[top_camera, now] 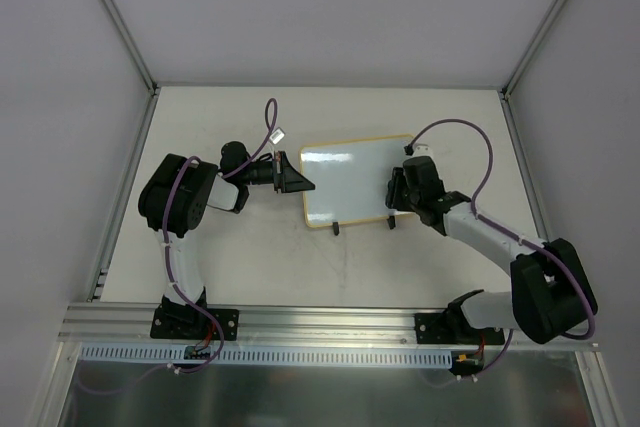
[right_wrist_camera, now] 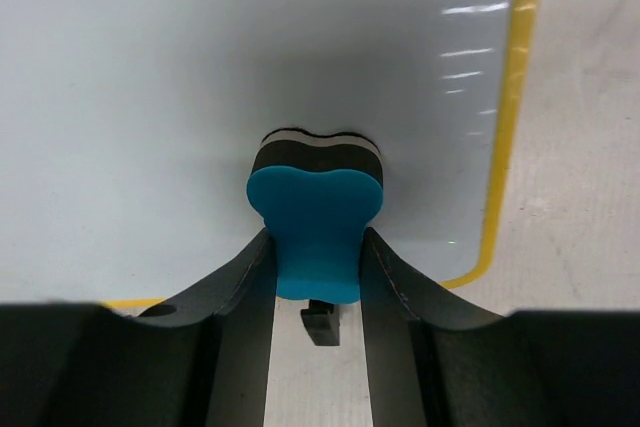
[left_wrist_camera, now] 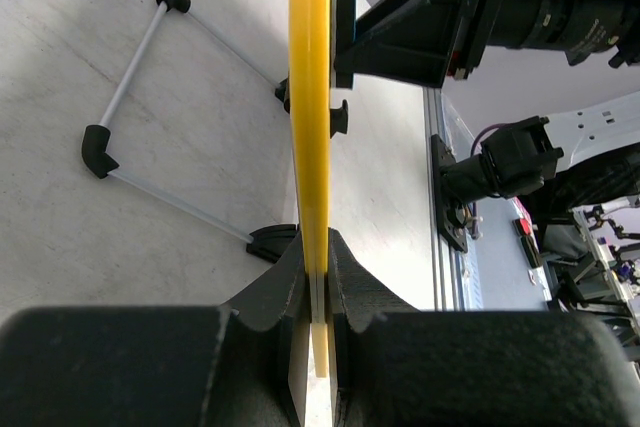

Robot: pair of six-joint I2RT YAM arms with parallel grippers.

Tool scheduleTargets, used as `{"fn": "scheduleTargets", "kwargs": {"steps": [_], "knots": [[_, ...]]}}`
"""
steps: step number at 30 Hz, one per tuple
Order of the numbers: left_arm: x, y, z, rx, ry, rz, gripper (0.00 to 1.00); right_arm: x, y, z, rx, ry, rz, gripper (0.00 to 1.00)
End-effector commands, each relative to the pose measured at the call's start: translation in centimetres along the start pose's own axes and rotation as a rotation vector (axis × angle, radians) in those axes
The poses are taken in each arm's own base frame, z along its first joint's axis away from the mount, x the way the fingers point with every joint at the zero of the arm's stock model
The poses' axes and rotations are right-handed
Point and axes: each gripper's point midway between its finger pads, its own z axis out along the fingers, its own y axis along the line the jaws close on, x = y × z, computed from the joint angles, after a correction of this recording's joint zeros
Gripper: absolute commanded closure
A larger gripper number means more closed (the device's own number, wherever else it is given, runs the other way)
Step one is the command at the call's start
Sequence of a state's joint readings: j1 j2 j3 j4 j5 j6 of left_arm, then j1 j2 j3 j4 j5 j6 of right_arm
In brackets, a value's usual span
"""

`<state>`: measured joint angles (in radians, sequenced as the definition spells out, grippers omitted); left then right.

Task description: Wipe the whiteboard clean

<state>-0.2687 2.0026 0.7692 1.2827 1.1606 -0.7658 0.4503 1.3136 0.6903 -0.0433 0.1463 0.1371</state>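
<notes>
The whiteboard (top_camera: 350, 185), glossy white with a yellow frame and two black feet, lies on the table's middle. Its surface looks blank. My left gripper (top_camera: 297, 183) is shut on its left edge; the left wrist view shows the yellow frame (left_wrist_camera: 311, 97) edge-on between my fingers (left_wrist_camera: 290, 282). My right gripper (top_camera: 398, 187) is over the board's right part, shut on a blue eraser (right_wrist_camera: 315, 222). The eraser's dark felt face presses on the white surface (right_wrist_camera: 150, 97), near the board's lower corner frame (right_wrist_camera: 505, 127).
A wire stand with black corner pieces (left_wrist_camera: 150, 117) shows on the table in the left wrist view. A black foot (right_wrist_camera: 319, 324) of the board lies under the eraser. Metal rails (top_camera: 330, 322) run along the near edge; side walls (top_camera: 125, 27) enclose the table.
</notes>
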Motion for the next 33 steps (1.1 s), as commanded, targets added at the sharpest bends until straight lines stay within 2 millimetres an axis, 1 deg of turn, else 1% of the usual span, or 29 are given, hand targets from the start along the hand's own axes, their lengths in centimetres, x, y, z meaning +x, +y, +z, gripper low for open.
{"fn": "scheduleTargets", "kwargs": {"steps": [1,2,3,4,6,7,9,12,13,17,20,21,24,25,27,28,30,33], "knots": [[-3.2,-4.9,0.1,0.16,-0.075,0.438,1.0,-0.5,1.7,0.6,-0.001,-0.029,-0.046,0.96],[-3.3,-5.0,0.1,0.16,-0.076,0.444,1.0,-0.3,2.0,0.7,-0.002,-0.026,-0.056,0.96],[-3.3,-4.9,0.1,0.156,-0.081,0.444,1.0,-0.9,2.7,0.9,-0.012,-0.051,-0.059,0.96],[-3.2,-4.9,0.1,0.158,-0.078,0.443,1.0,-0.4,3.1,1.2,-0.007,-0.039,-0.078,0.96],[-3.3,-4.9,0.1,0.158,-0.077,0.435,1.0,-0.1,3.7,1.5,-0.016,-0.032,-0.079,0.97],[-3.4,-5.0,0.1,0.161,-0.078,0.439,1.0,0.3,4.4,1.7,-0.032,-0.029,-0.088,0.97],[-3.4,-5.1,0.1,0.159,-0.081,0.445,1.0,0.5,4.7,2.0,-0.03,-0.03,-0.1,0.97],[-3.2,-5.1,0.2,0.161,-0.076,0.435,1.0,0.8,5.5,2.1,-0.064,-0.027,-0.087,0.97],[-3.2,-5.1,0.2,0.163,-0.074,0.438,1.0,0.8,6.2,2.0,-0.089,-0.035,-0.087,0.97],[-3.2,-5.1,0.3,0.165,-0.073,0.432,1.0,0.6,6.9,1.8,-0.112,-0.038,-0.092,0.97],[-3.2,-5.1,0.4,0.165,-0.075,0.436,1.0,-0.3,7.5,0.6,-0.147,-0.063,-0.081,0.97],[-3.2,-5.0,0.4,0.164,-0.074,0.433,1.0,-1.0,7.7,-0.2,-0.157,-0.078,-0.079,0.97],[-3.3,-5.0,0.4,0.165,-0.075,0.431,1.0,-1.9,8.0,-1.3,-0.172,-0.09,-0.081,0.97],[-3.4,-4.9,0.5,0.163,-0.077,0.429,1.0,-2.5,8.1,-2.1,-0.181,-0.102,-0.081,0.97],[-3.4,-4.9,0.5,0.163,-0.077,0.429,0.99,-3.2,8.3,-2.9,-0.193,-0.125,-0.083,0.96],[-3.4,-4.9,0.5,0.163,-0.079,0.431,0.99,-2.9,8.0,-3.2,-0.184,-0.11,-0.093,0.96],[-3.5,-4.9,0.5,0.164,-0.079,0.43,0.97,-3.4,7.8,-3.9,-0.184,-0.131,-0.096,0.96],[-3.5,-5.0,0.5,0.166,-0.077,0.432,0.98,-3.8,7.7,-4.6,-0.182,-0.139,-0.1,0.96]]}}
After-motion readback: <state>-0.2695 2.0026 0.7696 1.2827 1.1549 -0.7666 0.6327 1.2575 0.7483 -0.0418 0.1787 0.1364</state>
